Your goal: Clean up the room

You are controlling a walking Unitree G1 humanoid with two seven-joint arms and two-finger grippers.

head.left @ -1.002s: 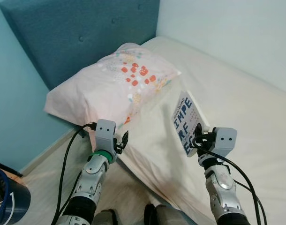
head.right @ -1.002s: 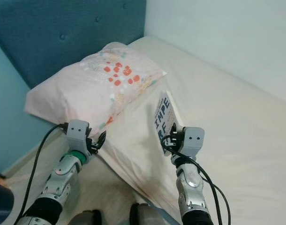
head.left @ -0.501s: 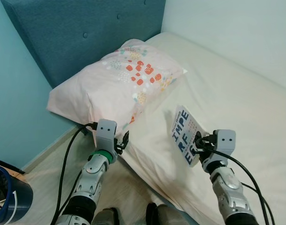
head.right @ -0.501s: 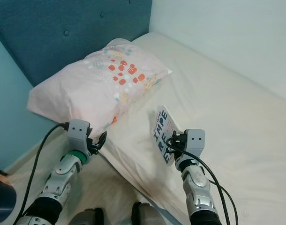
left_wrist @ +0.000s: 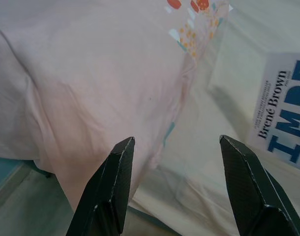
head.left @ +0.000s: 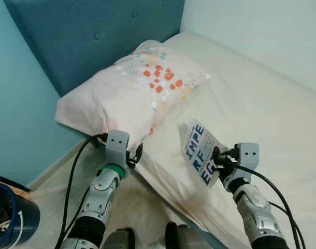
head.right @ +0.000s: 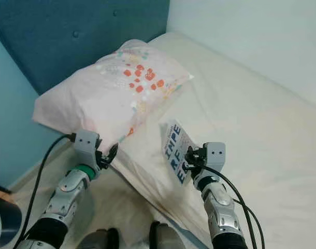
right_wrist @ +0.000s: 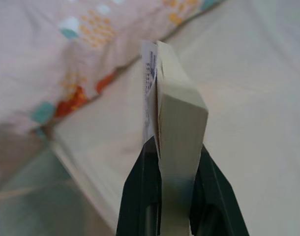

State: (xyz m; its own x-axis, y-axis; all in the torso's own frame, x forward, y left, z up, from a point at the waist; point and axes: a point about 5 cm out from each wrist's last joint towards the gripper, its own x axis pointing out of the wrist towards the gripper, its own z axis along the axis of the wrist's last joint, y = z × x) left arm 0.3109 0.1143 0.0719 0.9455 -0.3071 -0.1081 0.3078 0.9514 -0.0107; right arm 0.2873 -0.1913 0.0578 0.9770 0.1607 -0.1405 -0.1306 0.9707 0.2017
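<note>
Lowered toward the bed [head.left: 261, 98] since a second ago, the book [head.left: 198, 151] hangs clamped in the right end effector [head.left: 218, 160], at 4 o'clock from the pillow [head.left: 132, 93]. Left end effector [left_wrist: 177, 184] hovers open. Keep the grip firm; it probably pinches only one corner.

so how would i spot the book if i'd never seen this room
Start at the cream bed against the blue padded headboard, with a pink flowered pillow at its head. Just past the pillow's near corner, the right end effector grips the book above the sheet. It is the only white thing with big blue block letters on its cover.
</note>
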